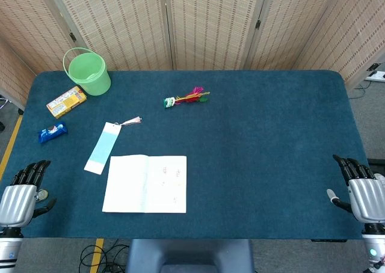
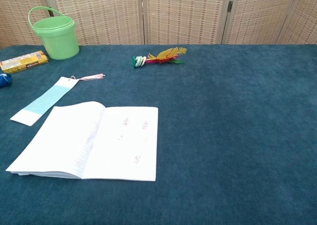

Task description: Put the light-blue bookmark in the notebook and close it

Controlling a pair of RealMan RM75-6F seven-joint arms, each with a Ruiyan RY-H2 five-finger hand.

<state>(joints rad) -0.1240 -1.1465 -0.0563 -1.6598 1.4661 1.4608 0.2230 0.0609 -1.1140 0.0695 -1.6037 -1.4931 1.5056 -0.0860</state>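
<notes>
Notebook [image 1: 145,184] lies open and flat on the blue table [image 1: 271,141], near its front edge. The light-blue bookmark [image 1: 103,147] rests just beside the notebook's upper-left corner, pink tassel pointing away. Left hand [image 1: 21,195] and right hand [image 1: 363,192] sit at the table's front corners, fingers extended and apart, holding nothing. A green bucket [image 1: 88,73] stands at the back left.

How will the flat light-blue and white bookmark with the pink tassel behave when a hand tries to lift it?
The light-blue and white paper bookmark lies flush on the dark blue table cloth, so it is probably hard to get under. It looks thin, likely light and floppy. Its pink tassel would probably dangle.
</notes>
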